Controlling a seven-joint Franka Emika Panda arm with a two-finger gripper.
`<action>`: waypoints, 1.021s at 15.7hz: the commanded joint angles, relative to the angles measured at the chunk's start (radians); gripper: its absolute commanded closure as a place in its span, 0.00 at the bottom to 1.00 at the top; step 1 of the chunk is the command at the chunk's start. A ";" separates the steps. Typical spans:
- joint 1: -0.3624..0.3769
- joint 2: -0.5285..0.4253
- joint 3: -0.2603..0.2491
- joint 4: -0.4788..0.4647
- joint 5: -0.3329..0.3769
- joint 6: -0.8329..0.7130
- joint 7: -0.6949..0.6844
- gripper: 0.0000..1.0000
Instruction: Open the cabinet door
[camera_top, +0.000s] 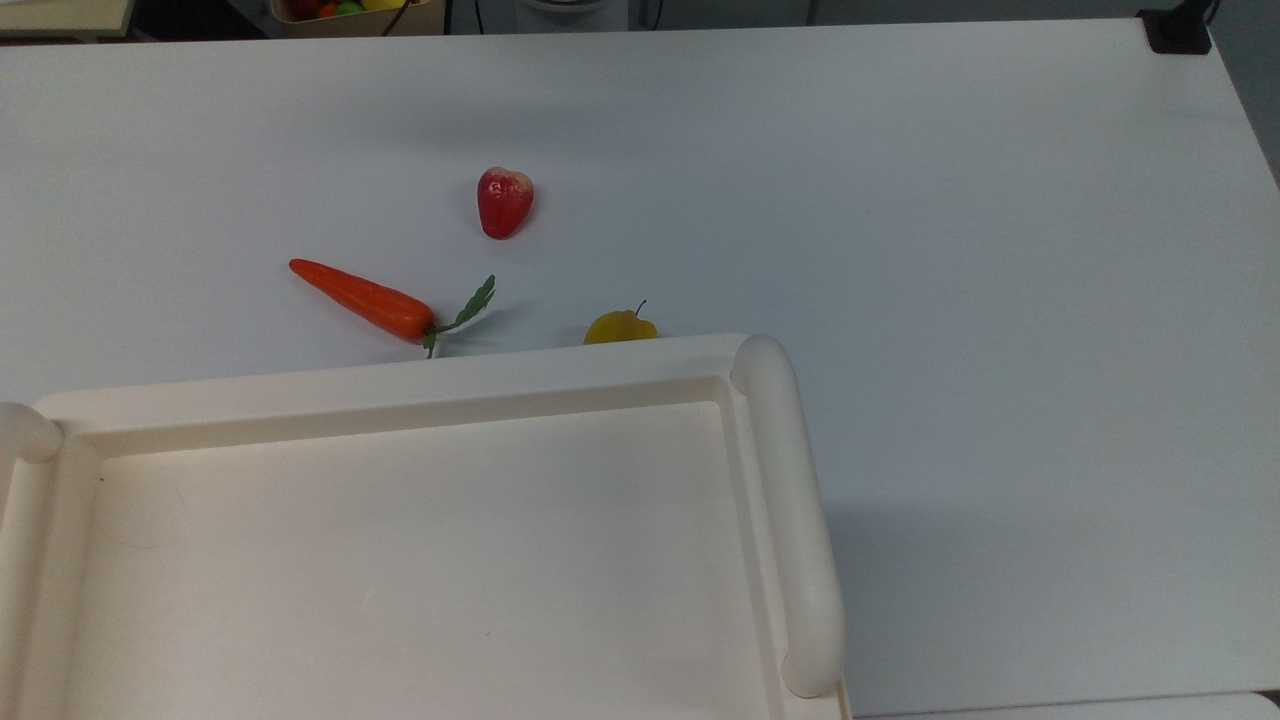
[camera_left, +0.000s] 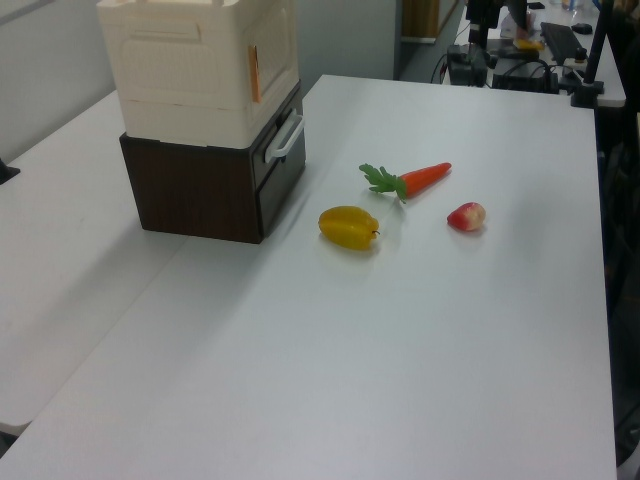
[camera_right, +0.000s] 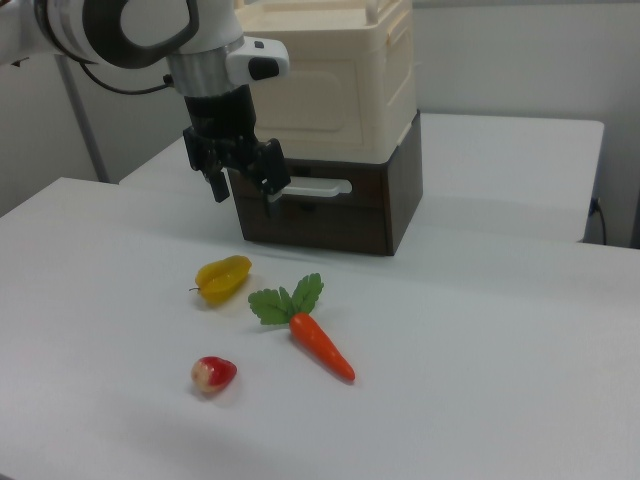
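Observation:
The cream cabinet stands on a dark brown drawer base (camera_right: 340, 215). Its door (camera_right: 325, 95) is the flat cream front panel, lying flush with the body; in the left view the door (camera_left: 275, 55) is the narrow face turned toward the fruit. My gripper (camera_right: 242, 190) hangs in front of the cabinet's corner at the right view's left, well above the base's white handle (camera_right: 315, 187). Its fingers are spread, open, with nothing between them. The top view looks down on the cabinet's recessed top (camera_top: 400, 560).
On the white table in front of the cabinet lie a yellow fruit (camera_right: 224, 276), a carrot with green leaves (camera_right: 318, 343) and a small red fruit (camera_right: 214, 373). The base drawer's white handle (camera_left: 285, 137) sticks out toward them. A second table adjoins behind the cabinet.

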 joint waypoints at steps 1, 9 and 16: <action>-0.005 -0.011 0.002 0.005 0.008 -0.031 -0.016 0.00; -0.006 -0.012 0.002 0.005 0.019 -0.045 -0.022 0.00; -0.006 -0.012 0.000 0.005 0.031 -0.047 -0.026 0.00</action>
